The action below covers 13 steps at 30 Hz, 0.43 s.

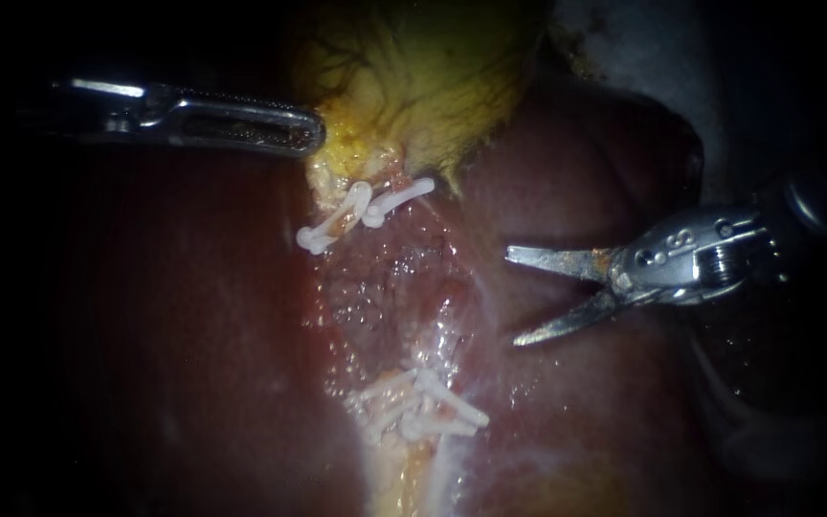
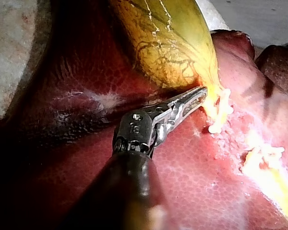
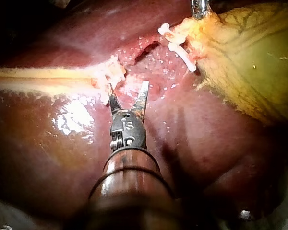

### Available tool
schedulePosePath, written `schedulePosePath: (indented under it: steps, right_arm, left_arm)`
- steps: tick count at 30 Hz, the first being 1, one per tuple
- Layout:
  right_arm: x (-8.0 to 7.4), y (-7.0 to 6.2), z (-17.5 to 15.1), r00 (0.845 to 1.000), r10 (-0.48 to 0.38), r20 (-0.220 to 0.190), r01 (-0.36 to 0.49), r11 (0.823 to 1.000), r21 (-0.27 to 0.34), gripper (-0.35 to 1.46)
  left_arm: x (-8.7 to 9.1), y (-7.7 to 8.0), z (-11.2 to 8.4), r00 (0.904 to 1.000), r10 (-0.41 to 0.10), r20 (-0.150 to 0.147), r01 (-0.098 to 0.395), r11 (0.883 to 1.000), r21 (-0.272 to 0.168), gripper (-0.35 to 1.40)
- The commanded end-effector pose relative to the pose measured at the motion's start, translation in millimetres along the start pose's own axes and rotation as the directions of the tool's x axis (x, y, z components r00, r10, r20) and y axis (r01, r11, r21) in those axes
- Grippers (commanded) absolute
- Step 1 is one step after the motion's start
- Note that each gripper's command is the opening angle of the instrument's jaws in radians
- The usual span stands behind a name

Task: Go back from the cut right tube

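**Left instrument** [image 1: 279,129]: enters across the liver's [image 1: 174,335] left side. Its jaws lie pressed together, and their tip is closed on the yellow, narrow end of the gallbladder [image 1: 423,77]. In the left wrist view the gallbladder tapers straight into that tip.

**Right instrument** [image 1: 513,297]: enters from the liver's right side. Its tip carries two thin blades. The blades are spread wide in a V with nothing between them. They point towards the raw strip in the middle of the liver.

**Upper clips** [image 1: 361,206]: white clips lying crossed at the narrow end of the gallbladder, just beside the left instrument's tip.

**Lower clips** [image 1: 423,407]: a bunch of white clips towards the liver's lower edge, where a pale tube [image 1: 437,460] runs on down from them.

**Cut site**: between the two groups of clips lies a wet, raw strip of tissue [image 1: 394,287], with no tube bridging it. The cut ends sit at the clips. Which end belongs to the right tube cannot be told.

**Clearance**: in the endoscope view the open blades stand beside the raw strip, apart from both groups of clips. In the right wrist view one blade tip is near the lower clips, and contact cannot be told
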Motion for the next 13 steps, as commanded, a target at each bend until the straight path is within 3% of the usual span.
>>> schedulePosePath:
  steps: [1,13]
  right_arm:
    - [0.0,0.0,0.0,1.0,0.0,-0.001,0.0,1.0,0.0,1.45]
    - [-0.1,0.0,0.0,1.0,0.0,-0.001,0.0,1.0,0.0,1.45]
  left_arm:
    - [0.0,0.1,0.0,1.0,0.0,0.0,0.0,1.0,0.001,-0.35]
    - [0.0,0.2,0.0,1.0,0.0,-0.001,0.0,1.0,0.002,-0.35]
